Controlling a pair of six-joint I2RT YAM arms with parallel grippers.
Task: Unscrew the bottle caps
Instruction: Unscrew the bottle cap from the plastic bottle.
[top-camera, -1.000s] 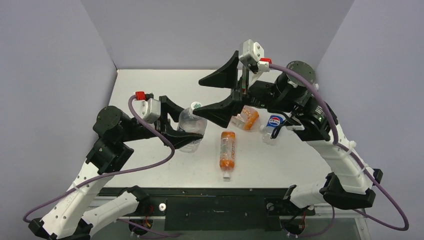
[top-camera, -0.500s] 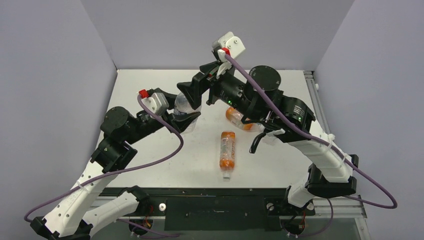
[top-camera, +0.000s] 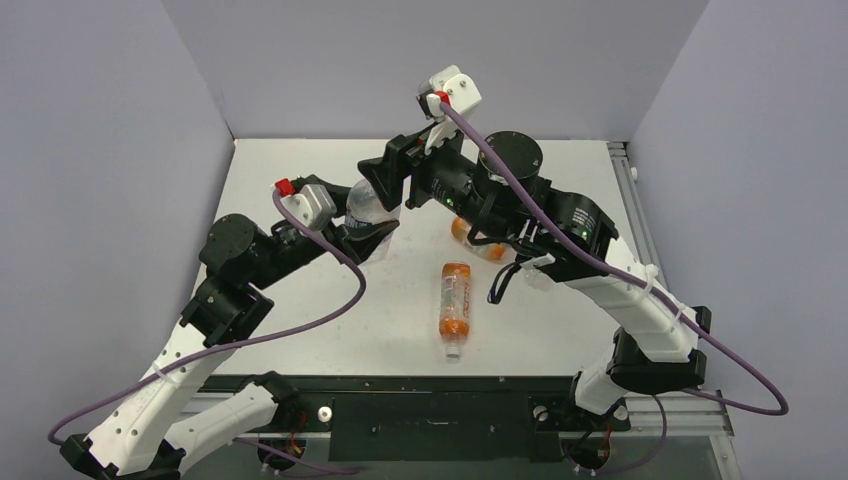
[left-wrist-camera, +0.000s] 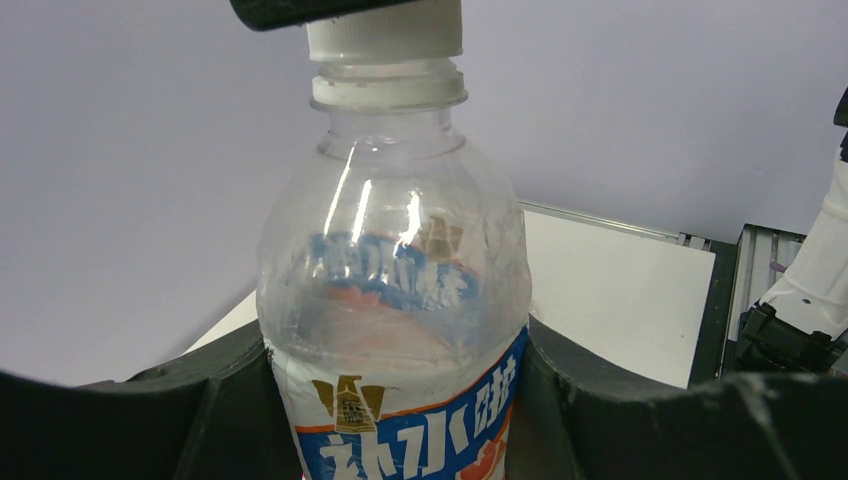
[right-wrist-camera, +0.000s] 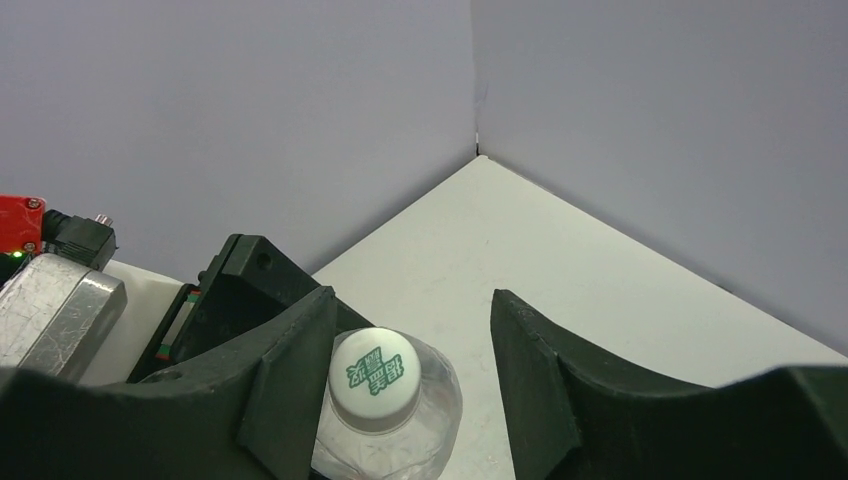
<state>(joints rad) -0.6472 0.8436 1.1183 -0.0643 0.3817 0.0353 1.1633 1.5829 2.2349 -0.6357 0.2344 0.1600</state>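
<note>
White cap (right-wrist-camera: 372, 377) now inside right tool (right-wrist-camera: 412, 352)

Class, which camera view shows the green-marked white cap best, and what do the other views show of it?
Right wrist view: it looks down on the printed top of the cap, inside the right pincer. Left wrist shows only its side, atop the clear bottle. Top external: the right pincer hides it.
</note>
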